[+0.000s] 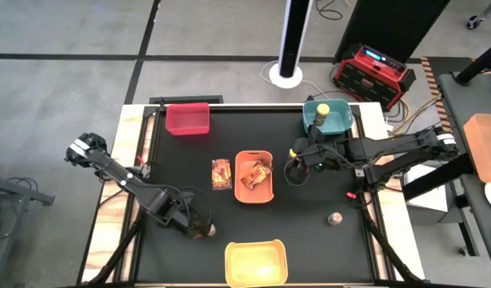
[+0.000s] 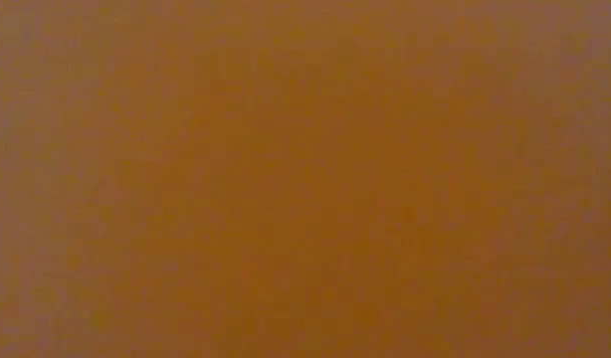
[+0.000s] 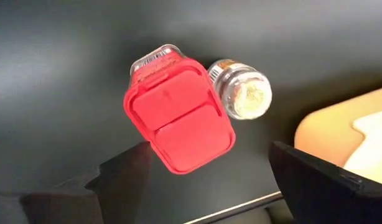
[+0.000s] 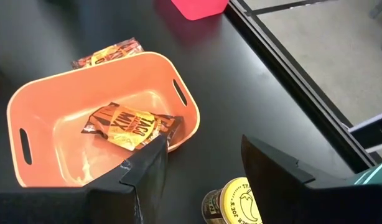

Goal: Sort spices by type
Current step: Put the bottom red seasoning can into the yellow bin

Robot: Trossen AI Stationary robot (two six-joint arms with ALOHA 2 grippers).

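Observation:
My left gripper (image 1: 199, 228) is open low over the table near its front left. Its fingers stand on either side of a red cube box (image 3: 178, 118), which has a tiny silver-lidded jar (image 3: 241, 90) beside it. My right gripper (image 1: 296, 170) is open right of the orange bin (image 1: 253, 176), above a yellow-lidded jar (image 4: 236, 200) standing on the table. One printed packet (image 4: 134, 127) lies in the orange bin and another (image 1: 221, 174) lies flat on the table left of it. A second yellow-lidded jar (image 1: 323, 110) stands in the teal bin (image 1: 341, 120). Another tiny jar (image 1: 335, 218) stands alone at the right.
A red bin (image 1: 187, 118) stands at the far left and a yellow bin (image 1: 255, 262) at the near edge, centre. The low view is filled by a plain orange-brown surface. Bare black tabletop lies between the bins.

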